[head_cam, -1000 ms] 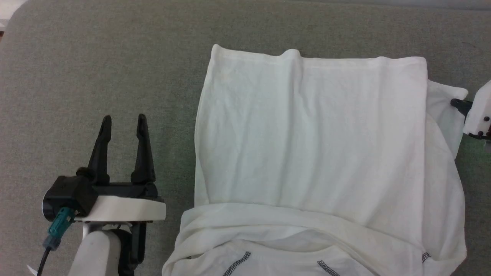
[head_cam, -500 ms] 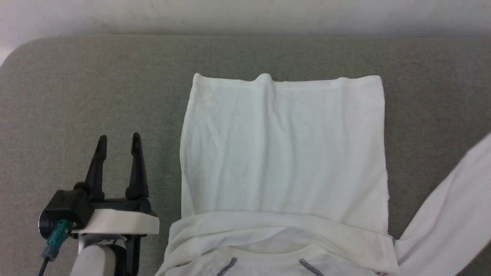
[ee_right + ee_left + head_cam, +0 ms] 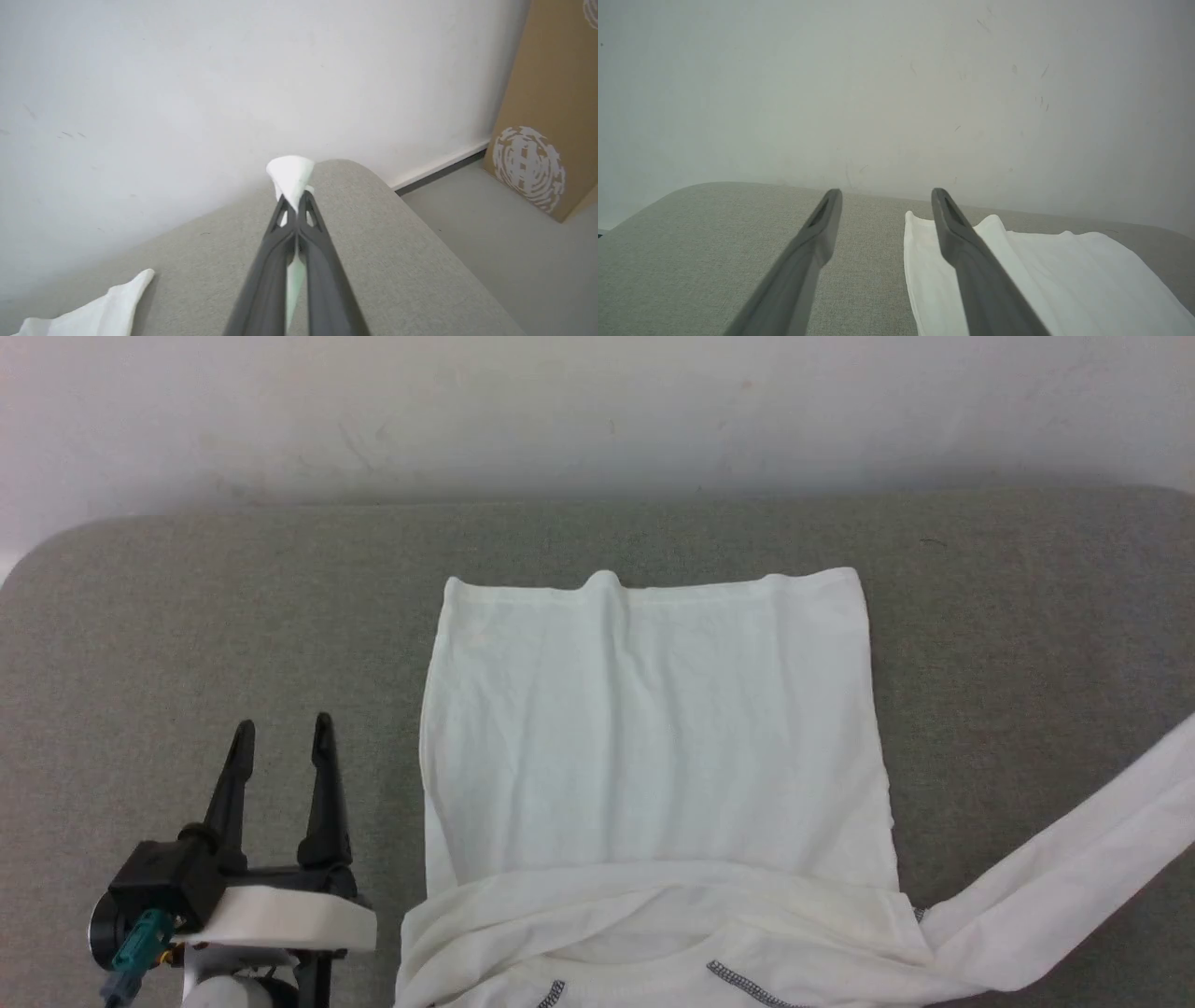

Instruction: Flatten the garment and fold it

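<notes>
Centrally in the head view, the garment point(image 3: 653, 747) lies on a grey, finely woven padded surface point(image 3: 187, 616). Its body is spread as a near-rectangle with faint creases and one small bump at the far hem. Along the bottom edge of the frame the fabric is bunched in overlapping layers, where dark zigzag stitching point(image 3: 738, 985) marks a seam. One sleeve point(image 3: 1074, 887) runs as a smooth band from the lower right of the body up to the right edge of the frame.

In the right wrist view, the right gripper point(image 3: 295, 205) has its jaws pressed together on the cuff point(image 3: 290, 173), and a white tuft stands beyond the tips. At lower left of the head view, the left gripper point(image 3: 283, 723) has its fingers spread with nothing between them. It is just beside the garment's left edge and apart from it.

Handling, as judged: the cloth is thin, light and limp, so it will drape and sag from any single hold and keep no shape of its own. Hems, cuffs and stitched seams offer doubled fabric and the firmest pinch. The woven surface probably grips the cloth, so dragging risks new wrinkles and lifting is safer.
</notes>
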